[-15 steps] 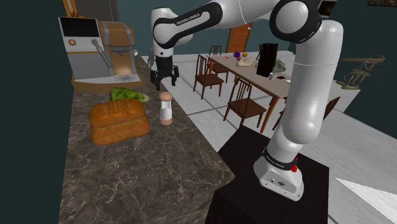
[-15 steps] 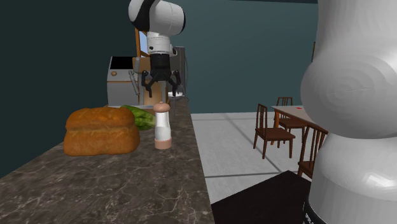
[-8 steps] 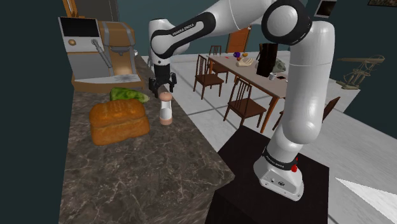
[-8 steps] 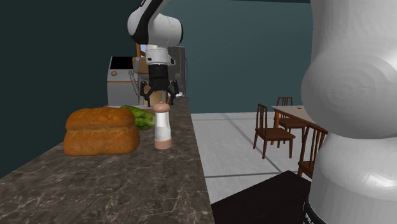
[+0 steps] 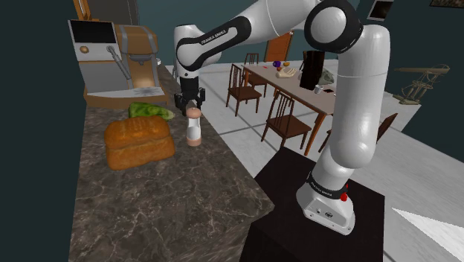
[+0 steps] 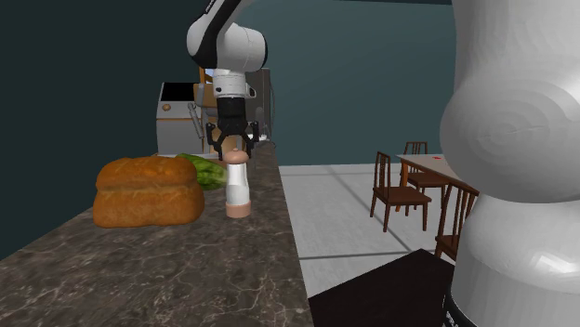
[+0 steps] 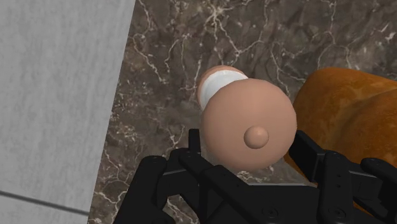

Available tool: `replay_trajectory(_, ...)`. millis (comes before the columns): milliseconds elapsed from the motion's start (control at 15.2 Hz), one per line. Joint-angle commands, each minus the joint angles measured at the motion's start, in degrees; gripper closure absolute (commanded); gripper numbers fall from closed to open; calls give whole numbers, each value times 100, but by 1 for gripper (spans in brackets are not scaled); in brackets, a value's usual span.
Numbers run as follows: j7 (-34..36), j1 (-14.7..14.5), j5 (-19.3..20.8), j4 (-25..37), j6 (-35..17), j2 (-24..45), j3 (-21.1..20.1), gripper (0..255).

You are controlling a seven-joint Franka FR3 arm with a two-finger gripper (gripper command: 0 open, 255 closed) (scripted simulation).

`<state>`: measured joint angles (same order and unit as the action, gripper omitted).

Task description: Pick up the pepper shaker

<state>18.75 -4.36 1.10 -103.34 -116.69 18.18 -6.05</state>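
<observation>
Over pepper shaker (image 6: pixel 238 190), end effector (image 7: pixel 248 146), seemingly spread

The pepper shaker (image 5: pixel 194 128), mid-frame in the shoulder view, is showing a pinkish-tan cap and base with a pale whitish body between them, and the pincer (image 5: pixel 192 109) above it is showing plain black. The surface (image 5: pixel 163 201) is displaying dark brown marbling with thin pale veins, while left of the shaker the loaf (image 5: pixel 138 141) is showing orange-brown and the leafy vegetable (image 5: pixel 151 111) green. At upper left the coffee machine (image 5: pixel 119 67) is showing grey and tan with a black panel.
</observation>
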Motion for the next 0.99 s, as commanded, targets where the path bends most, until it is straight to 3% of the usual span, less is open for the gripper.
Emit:
replay_trajectory(0,1,-1,-1,-7,0,4,-1,255)
replay_trajectory(264,-3,2,-1,-4,4,2,0,255)
replay_trajectory(924,-16,9,-33,414,686,-263,-11,255)
